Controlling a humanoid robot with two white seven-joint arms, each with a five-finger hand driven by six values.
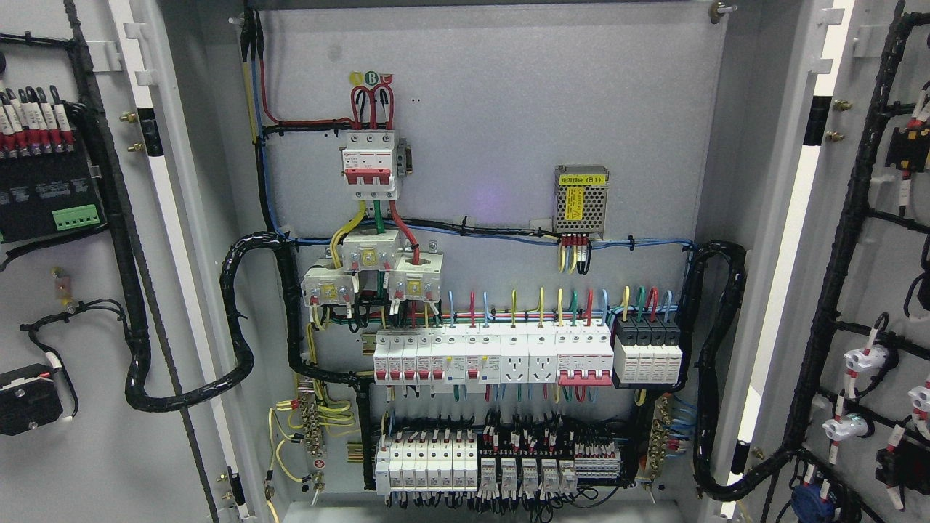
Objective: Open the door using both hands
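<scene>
A big grey metal cabinet (734, 181) fills the whole view, and it stands wide open. The left door (80, 436) swings out to the left and the right door (864, 218) swings out to the right. Both doors have black wire bundles and small parts on their inner sides.

Inside, on the grey back plate (494, 109), sits a white switch with red parts (370, 163) near the top. A green sticker with the letter B (372, 78) is above it. A small silver box with a yellow label (580, 201) sits to the right; its writing is too small to read. Lower down are two rows of white breakers (465, 356) with many coloured wires.

No robot hand shows anywhere, so I cannot tell how the hands are.
</scene>
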